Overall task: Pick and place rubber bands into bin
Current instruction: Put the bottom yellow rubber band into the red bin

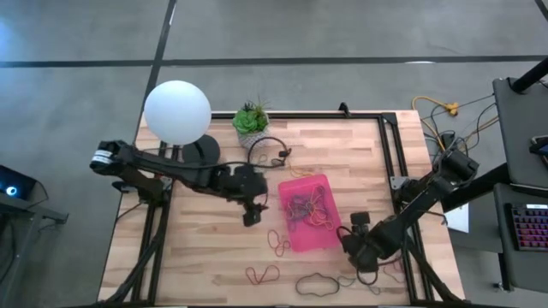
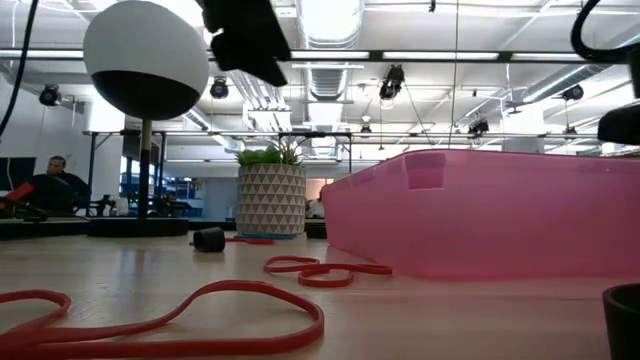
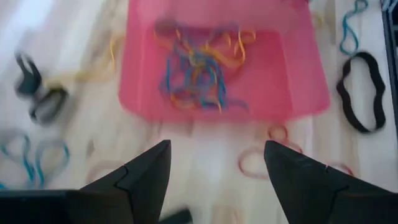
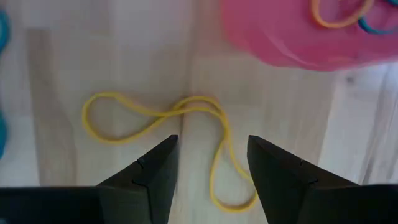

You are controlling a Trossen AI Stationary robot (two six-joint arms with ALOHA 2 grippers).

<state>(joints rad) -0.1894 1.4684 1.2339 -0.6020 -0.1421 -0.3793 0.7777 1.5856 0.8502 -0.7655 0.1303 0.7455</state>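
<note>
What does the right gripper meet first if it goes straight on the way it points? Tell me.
Probably the yellow rubber band lying loose on the table. The right gripper, jaws open, points down over it; the pink bin lies beyond. Depth is unclear.

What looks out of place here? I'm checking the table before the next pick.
Nothing is damaged or spilled. The bin sits at a slant to the table edges, and loose rubber bands lie on the wood outside it.
</note>
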